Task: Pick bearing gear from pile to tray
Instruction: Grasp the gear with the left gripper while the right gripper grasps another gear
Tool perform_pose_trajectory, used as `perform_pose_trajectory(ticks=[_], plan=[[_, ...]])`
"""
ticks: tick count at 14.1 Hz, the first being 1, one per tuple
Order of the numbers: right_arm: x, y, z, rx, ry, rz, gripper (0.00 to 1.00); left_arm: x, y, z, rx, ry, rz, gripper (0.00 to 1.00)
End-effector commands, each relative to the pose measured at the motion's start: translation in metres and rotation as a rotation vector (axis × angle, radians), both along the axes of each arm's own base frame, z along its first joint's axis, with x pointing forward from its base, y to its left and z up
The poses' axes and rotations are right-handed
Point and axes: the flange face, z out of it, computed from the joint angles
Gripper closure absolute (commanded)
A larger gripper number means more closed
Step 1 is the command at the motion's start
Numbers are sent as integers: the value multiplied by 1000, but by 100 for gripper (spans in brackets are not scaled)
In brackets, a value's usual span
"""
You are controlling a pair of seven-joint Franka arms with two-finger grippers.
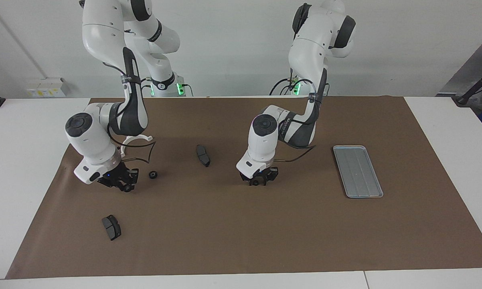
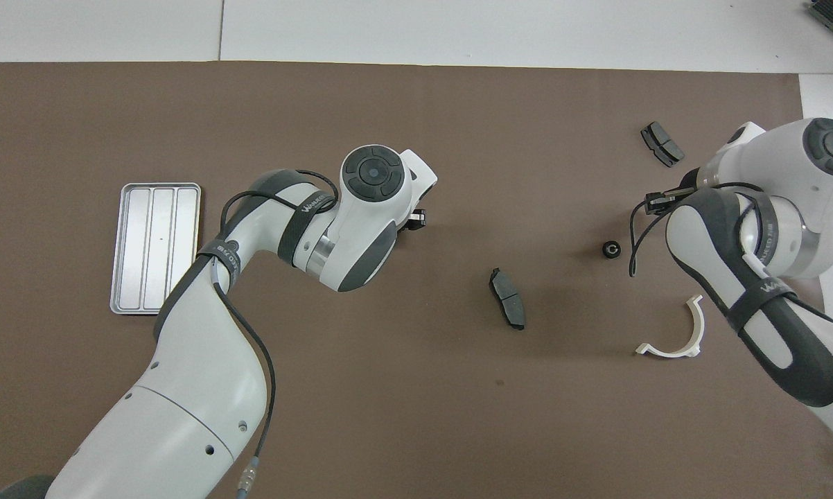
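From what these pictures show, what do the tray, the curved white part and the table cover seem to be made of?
The tray looks like metal: silver-grey, dull sheen, pressed ridges. The curved white part is probably plastic: plain matte white, thin. The table cover seems to be brown paper or card, flat and matte with no weave to see.

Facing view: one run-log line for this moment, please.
left gripper low over brown mat, mid-table | right gripper beside small black round gear | flat silver-grey metal tray: no gear in it

Both arms reach down, left end effector (image 1: 257,183) and right end effector (image 1: 120,185) low.
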Motion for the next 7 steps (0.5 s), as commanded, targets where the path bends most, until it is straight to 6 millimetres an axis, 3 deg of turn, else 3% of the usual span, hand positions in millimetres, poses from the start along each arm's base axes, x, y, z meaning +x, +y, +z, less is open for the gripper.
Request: perform_pose_trajectory(ticks=[1,7], plan=[[-4,8,14,23,5,-20,100,-5,1,7,28,5,-23,55],[-4,18,22,26,6,-45,100,-1,4,8,17,-7,-21,73]])
